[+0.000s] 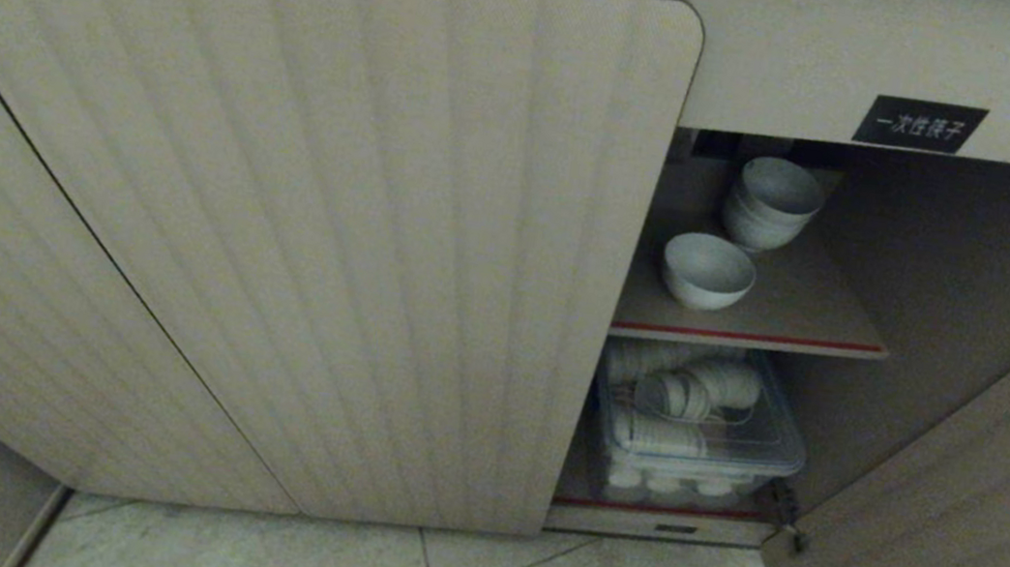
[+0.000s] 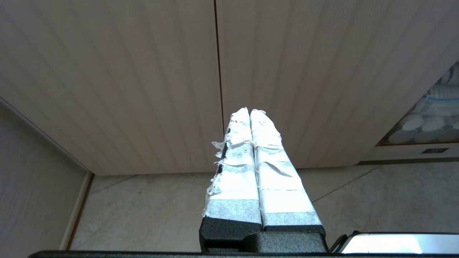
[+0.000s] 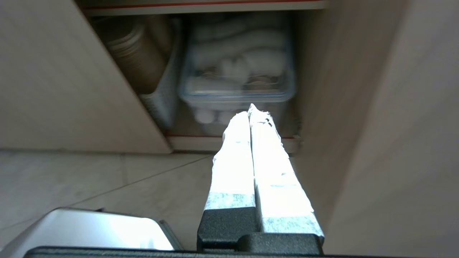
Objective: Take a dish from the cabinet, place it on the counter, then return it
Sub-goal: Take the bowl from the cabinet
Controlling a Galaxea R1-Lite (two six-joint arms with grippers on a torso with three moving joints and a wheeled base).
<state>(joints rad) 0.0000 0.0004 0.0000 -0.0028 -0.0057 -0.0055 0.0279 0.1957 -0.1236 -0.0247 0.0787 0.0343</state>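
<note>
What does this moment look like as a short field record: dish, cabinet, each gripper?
dish: single white bowl upright on the upper shelf, in front of a stack of bowls
cabinet: right door open, left door shut
lower shelf: clear bin of white ware
left gripper: shut, empty, facing the shut door
right gripper: shut, empty, pointing at the bin

Left end effector: tape-wrapped fingers pressed together, empty, angled low. Right end effector: tape-wrapped fingers likewise pressed together, empty. Neither arm visible in head view.
</note>
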